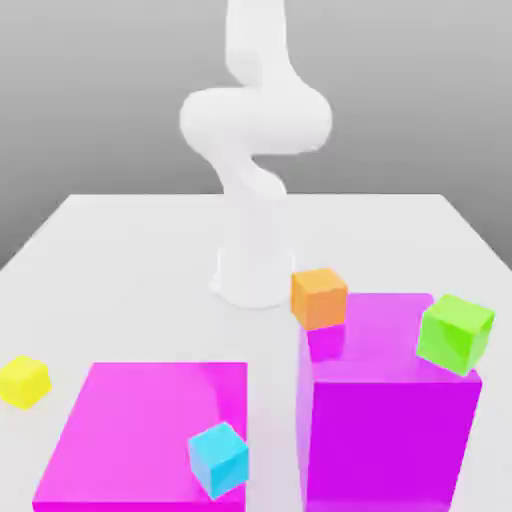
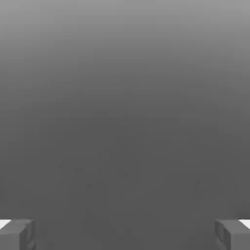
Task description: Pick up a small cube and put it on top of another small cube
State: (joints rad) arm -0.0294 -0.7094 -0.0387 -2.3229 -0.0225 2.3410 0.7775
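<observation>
Fingers of the two-finger gripper [image 2: 125,235] are spread wide, with nothing between them. On the tall purple box [image 1: 388,440], the orange cube [image 1: 319,299] sits by the exterior view's left edge and the bright green cube [image 1: 456,333] by its right. The light blue cube [image 1: 219,460] is at the flat magenta slab [image 1: 150,420], near its right side; the yellow cube [image 1: 24,381] lies apart on the pale table [image 1: 130,270], beyond the slab's left side.
</observation>
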